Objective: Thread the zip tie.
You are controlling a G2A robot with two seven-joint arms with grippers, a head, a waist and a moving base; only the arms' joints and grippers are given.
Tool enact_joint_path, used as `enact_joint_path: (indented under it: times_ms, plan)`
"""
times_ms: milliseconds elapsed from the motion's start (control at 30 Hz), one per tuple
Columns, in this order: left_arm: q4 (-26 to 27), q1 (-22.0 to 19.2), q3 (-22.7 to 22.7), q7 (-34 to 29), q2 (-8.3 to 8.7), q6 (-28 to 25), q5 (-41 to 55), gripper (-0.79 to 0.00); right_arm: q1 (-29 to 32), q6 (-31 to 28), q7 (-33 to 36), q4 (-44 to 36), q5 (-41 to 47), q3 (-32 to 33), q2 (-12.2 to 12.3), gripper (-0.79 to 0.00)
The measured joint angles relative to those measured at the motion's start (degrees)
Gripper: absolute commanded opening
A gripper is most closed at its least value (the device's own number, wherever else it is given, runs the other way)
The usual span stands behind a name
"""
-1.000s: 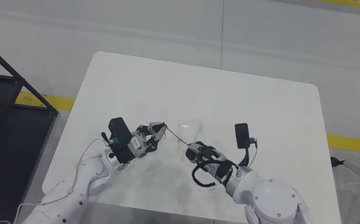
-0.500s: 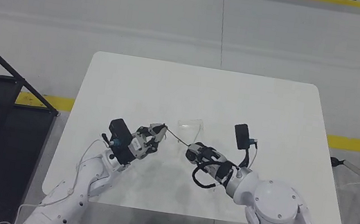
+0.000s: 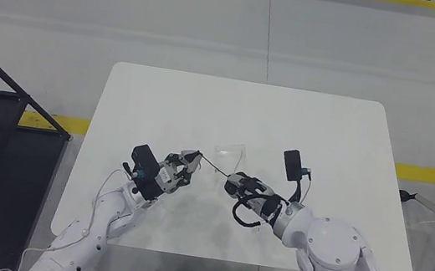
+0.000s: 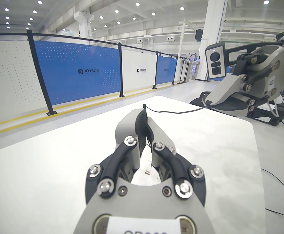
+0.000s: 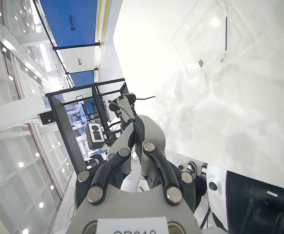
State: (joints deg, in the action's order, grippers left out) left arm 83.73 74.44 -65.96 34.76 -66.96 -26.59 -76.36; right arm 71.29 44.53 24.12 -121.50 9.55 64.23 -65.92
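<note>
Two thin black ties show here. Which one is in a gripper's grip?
The zip tie pinched at the left gripper, running across to the right gripper. The other tie lies loose on the clear sheet on the table.

Tray (image 3: 232, 150) (on table (image 3: 327, 135)) lies behind zip tie (image 3: 213, 165).
</note>
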Motion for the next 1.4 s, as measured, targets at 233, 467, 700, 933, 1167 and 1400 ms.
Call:
enact_joint_path:
  times_ms: [233, 467, 700, 933, 1167, 1400]
  plan:
    - [0.4, 0.3, -0.2, 0.9, -0.06, 1.4, -1.8, -0.785, -0.3, 0.2, 0.0, 0.1, -0.1, -0.2, 0.0, -0.785]
    - [0.7, 0.6, 0.0, 2.1, -0.17, 3.9, -4.9, -0.785, -0.5, 0.2, 0.0, 0.2, 0.1, -0.2, -0.1, -0.785]
    - [0.5, 0.5, 0.5, 2.9, -0.37, 6.2, -7.3, -0.785, -0.7, 0.2, -0.1, 0.4, 0.4, -0.2, -0.1, -0.785]
    - [-0.1, 0.0, 0.8, 2.8, -0.58, 7.6, -8.6, -0.785, -0.7, -0.2, -0.1, 0.5, 0.7, 0.1, -0.1, -0.785]
    - [-0.4, -0.3, 1.1, 2.8, -0.72, 8.1, -9.6, -0.785, 0.3, -1.7, 0.3, 0.4, 1.5, 1.2, 0.0, -0.785]
    - [-0.9, -0.4, 1.4, 3.0, -0.84, 8.6, -11.0, -0.785, 1.1, -2.8, 0.5, 0.2, 2.0, 2.0, 0.1, -0.785]
